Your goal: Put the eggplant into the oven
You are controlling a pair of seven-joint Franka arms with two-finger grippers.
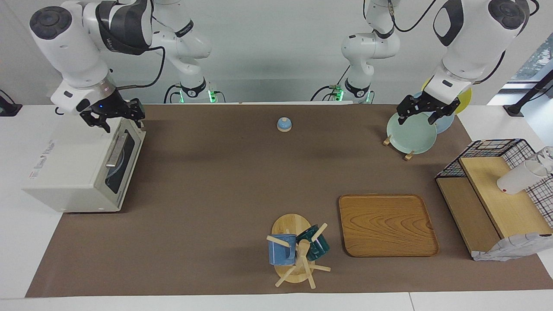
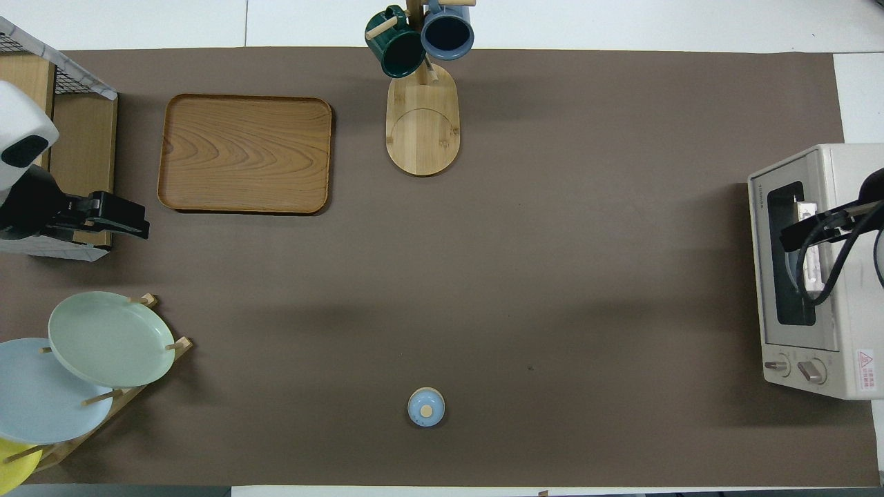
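The off-white oven (image 1: 69,172) stands at the right arm's end of the table with its dark glass door shut and its bar handle (image 1: 116,150) free. Seen from above, the oven (image 2: 766,276) lies at the table's edge. My right gripper (image 1: 116,117) hovers open over the oven's top front corner nearest the robots and holds nothing. The eggplant is out of view; only a pale round shape shows dimly through the door glass. At the other end of the table my left gripper (image 1: 425,114) waits open over the plate rack.
A small blue bell (image 1: 284,124) sits near the robots at mid table. The plate rack (image 1: 410,134) holds green, blue and yellow plates. Farther out are a wooden tray (image 1: 386,224), a mug tree (image 1: 296,250) with two mugs, and a wire shelf (image 1: 492,190).
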